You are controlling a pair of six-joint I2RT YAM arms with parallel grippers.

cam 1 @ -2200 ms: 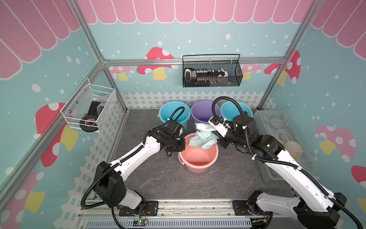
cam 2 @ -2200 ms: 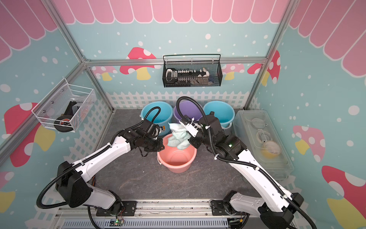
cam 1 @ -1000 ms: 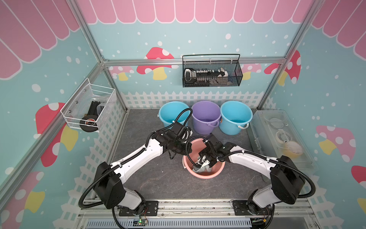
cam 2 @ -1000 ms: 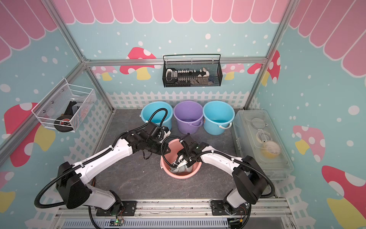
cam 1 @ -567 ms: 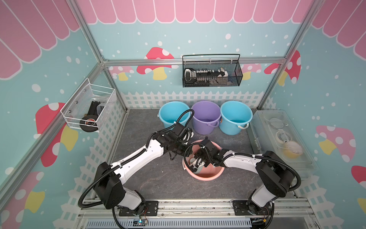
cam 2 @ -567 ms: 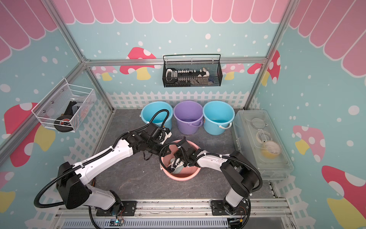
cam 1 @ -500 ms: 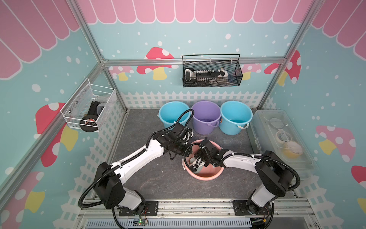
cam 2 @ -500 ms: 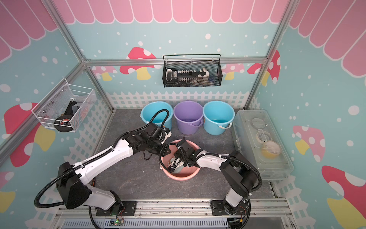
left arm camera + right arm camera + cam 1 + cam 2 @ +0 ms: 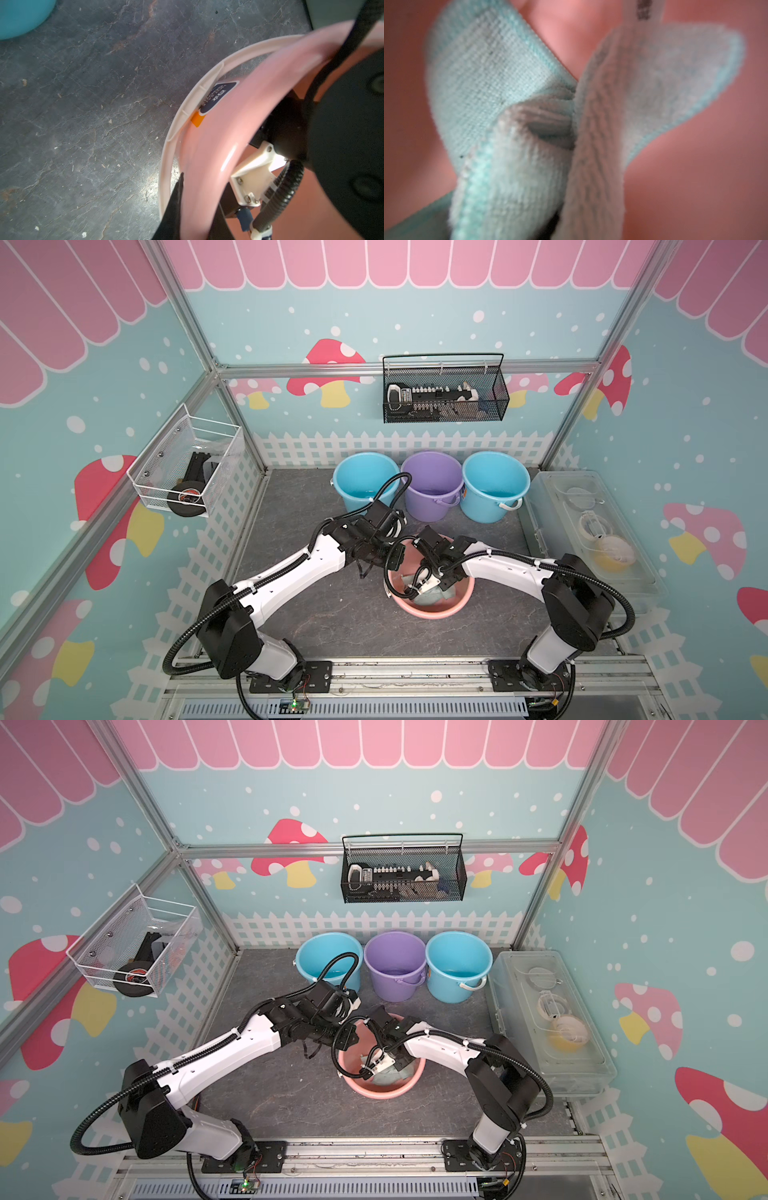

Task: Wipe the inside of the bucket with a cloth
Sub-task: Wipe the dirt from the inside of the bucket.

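The pink bucket (image 9: 428, 614) (image 9: 374, 1091) stands on the grey floor in front of the middle. My left gripper (image 9: 390, 566) (image 9: 338, 1042) is shut on its left rim; in the left wrist view the black fingers (image 9: 176, 203) clamp the pink rim (image 9: 207, 162) beside the white handle (image 9: 166, 158). My right gripper (image 9: 444, 588) (image 9: 395, 1067) reaches down inside the bucket, shut on the mint-green cloth (image 9: 432, 597) (image 9: 388, 1076). In the right wrist view the bunched cloth (image 9: 529, 104) fills the picture against the pink inner wall (image 9: 695, 166) and hides the fingers almost wholly.
Three buckets stand in a row at the back: blue (image 9: 365, 485), purple (image 9: 432, 489), blue (image 9: 494, 485). A clear lidded box (image 9: 590, 531) lies along the right side. A white wire basket (image 9: 187, 468) and a black mesh basket (image 9: 444, 393) hang on the walls.
Two seconds ago the cloth hung above the bucket; now it is down inside. Over the last second the right gripper has shifted with it inside the bucket. The left gripper keeps hold of the rim.
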